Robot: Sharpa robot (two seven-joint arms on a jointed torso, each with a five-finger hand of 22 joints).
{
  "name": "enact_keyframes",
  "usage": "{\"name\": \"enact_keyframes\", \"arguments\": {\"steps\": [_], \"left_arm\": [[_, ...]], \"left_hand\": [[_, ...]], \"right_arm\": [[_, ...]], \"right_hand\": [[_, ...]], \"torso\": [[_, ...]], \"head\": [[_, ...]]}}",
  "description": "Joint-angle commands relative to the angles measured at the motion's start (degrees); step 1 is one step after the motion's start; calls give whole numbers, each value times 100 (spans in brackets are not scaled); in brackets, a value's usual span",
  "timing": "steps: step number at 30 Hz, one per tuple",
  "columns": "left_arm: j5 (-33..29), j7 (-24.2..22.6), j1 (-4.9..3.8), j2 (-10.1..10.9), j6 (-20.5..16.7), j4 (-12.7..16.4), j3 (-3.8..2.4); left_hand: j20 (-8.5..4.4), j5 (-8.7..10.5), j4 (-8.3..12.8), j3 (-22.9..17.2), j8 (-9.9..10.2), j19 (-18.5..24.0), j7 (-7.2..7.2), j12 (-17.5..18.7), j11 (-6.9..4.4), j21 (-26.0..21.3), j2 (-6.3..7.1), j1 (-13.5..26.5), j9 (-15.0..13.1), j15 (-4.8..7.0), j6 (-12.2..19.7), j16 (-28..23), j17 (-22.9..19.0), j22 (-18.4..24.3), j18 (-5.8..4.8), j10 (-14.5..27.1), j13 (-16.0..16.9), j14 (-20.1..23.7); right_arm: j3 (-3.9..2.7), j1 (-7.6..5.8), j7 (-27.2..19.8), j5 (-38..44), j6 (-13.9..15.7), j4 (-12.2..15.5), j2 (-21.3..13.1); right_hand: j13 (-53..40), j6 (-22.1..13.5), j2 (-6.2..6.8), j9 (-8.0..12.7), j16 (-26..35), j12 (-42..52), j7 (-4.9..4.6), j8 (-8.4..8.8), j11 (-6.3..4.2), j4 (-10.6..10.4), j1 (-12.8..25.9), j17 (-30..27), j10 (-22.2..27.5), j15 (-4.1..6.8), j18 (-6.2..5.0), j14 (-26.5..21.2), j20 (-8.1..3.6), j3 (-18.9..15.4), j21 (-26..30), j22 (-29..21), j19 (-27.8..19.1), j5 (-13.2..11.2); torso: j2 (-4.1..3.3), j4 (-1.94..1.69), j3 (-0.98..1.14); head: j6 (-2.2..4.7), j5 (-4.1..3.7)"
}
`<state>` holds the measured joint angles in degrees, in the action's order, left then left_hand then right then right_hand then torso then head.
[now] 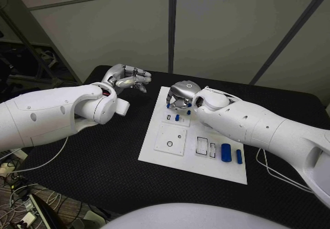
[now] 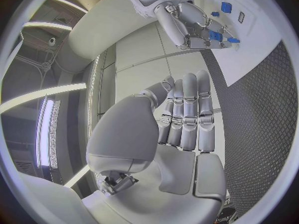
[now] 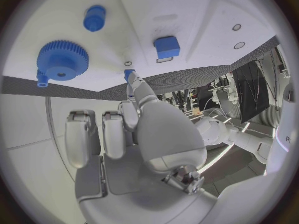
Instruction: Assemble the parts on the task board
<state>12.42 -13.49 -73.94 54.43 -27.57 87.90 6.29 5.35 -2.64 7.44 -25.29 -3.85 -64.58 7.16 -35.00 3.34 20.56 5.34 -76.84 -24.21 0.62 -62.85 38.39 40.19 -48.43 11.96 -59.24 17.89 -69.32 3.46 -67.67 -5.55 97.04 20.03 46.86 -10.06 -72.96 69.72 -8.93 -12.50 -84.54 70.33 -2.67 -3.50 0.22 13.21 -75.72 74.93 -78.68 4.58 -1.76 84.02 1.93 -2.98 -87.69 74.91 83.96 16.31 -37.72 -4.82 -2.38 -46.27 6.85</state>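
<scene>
Blue plastic parts make up the work: small, rigid, light pieces that look smooth and a little slippery, so they call for a firm pinch across opposite flanks, not a light touch on top. They lie on the white task board [image 1: 193,164], which sits flat in the middle of the black surface [image 1: 89,162]. Two long blue pieces [image 1: 226,152] rest side by side near the board's right edge, well apart from the hands; these would be best taken across their narrow width at mid-length. A blue gear [image 3: 62,59], a small blue peg [image 3: 94,18] and a blue block [image 3: 167,47] sit near the board's far edge. The gear's toothed rim should give good grip; I would hold it by the rim and keep the bore free for seating. The peg is small and likely to roll or tip if nudged.

The right hand [image 1: 182,94] hovers over the board's far edge, fingers [image 3: 84,137] curled downward near a small blue piece [image 1: 177,117]; whether it actually grips anything I cannot tell. The left hand [image 1: 128,79] is raised beyond the board's far left corner, above the surface, holding nothing; the wrist view shows its fingers [image 2: 187,114] straight and close together.
</scene>
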Motion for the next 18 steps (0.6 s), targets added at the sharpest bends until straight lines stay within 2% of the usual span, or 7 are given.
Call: {"name": "enact_keyframes", "arguments": {"steps": [1,10,18], "left_arm": [[-21,-98,-9,-5,73,2,-7],[-21,-76,-9,-7,102,-9,-7],[-22,-36,-10,-4,113,-9,-7]], "left_hand": [[-4,-21,18,8,7,45,27,34,-3,21,-1,-51,5,-12,-23,-34,9,-5,-184,34,-5,-1],[-3,-21,15,13,6,48,28,33,-1,23,-6,-46,11,-14,-24,-37,10,-10,-184,33,-10,-2],[0,-19,9,24,7,54,30,33,1,24,-11,-33,21,-17,-22,-43,12,-17,-186,35,-18,-3]], "right_arm": [[1,-13,-27,45,-57,-7,-3],[7,-12,-30,52,-90,-22,-12],[13,-13,-25,61,-116,-22,-28]], "right_hand": [[23,-37,-21,-174,1,-23,-26,-5,-148,-24,20,1067,-108,30,103,480,-32,3,28,1321,434,2],[76,-169,-5,-173,12,-108,-77,4,-108,-5,32,1057,-38,1,96,476,-10,17,58,1301,415,-18],[83,-214,6,-167,15,-124,-94,4,-95,1,41,1054,-22,-11,94,475,-1,19,65,1298,412,-25]], "torso": [[-2,-3,-5],[-6,6,-5],[-9,-3,-7]], "head": [[-10,-6],[-18,0],[-53,7]]}}
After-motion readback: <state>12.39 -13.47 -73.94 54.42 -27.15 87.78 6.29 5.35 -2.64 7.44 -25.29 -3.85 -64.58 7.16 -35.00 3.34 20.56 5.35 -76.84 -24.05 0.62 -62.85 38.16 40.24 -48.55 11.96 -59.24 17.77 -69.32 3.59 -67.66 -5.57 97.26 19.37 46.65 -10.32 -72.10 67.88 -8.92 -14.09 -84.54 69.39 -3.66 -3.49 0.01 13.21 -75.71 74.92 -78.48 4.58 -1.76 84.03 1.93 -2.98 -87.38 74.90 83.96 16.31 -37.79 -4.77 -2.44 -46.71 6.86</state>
